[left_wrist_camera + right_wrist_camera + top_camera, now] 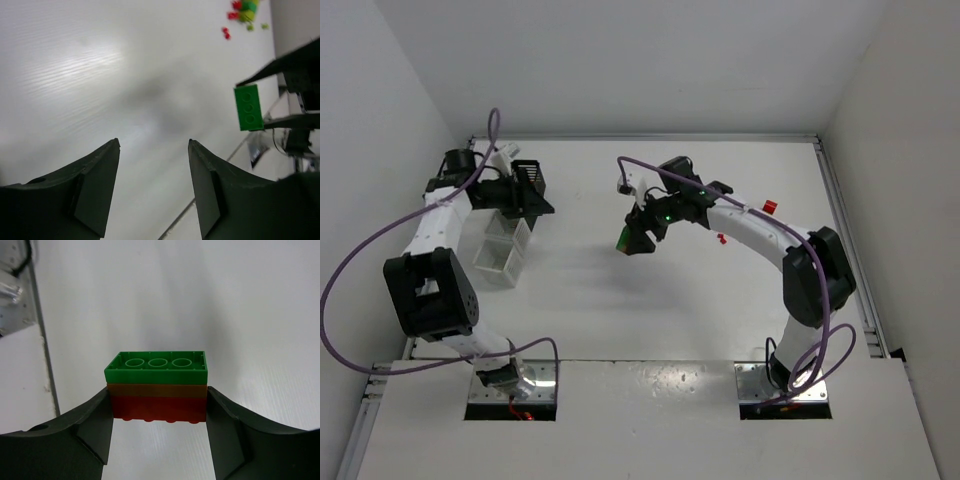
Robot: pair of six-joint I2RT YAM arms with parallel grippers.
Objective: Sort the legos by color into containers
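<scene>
Right claw [158,396] clamps a green-orange-red lego stack [156,371], long axis across the grip; containers [503,252] lie well left, beside the wide, empty left claw [154,145].

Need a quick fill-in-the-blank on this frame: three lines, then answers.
The right pincer grips three stacked bricks, the top one ____. The left pincer is ____, holding nothing. The clear bins stand beside the ____ arm.
Missing: green; open; left.
</scene>
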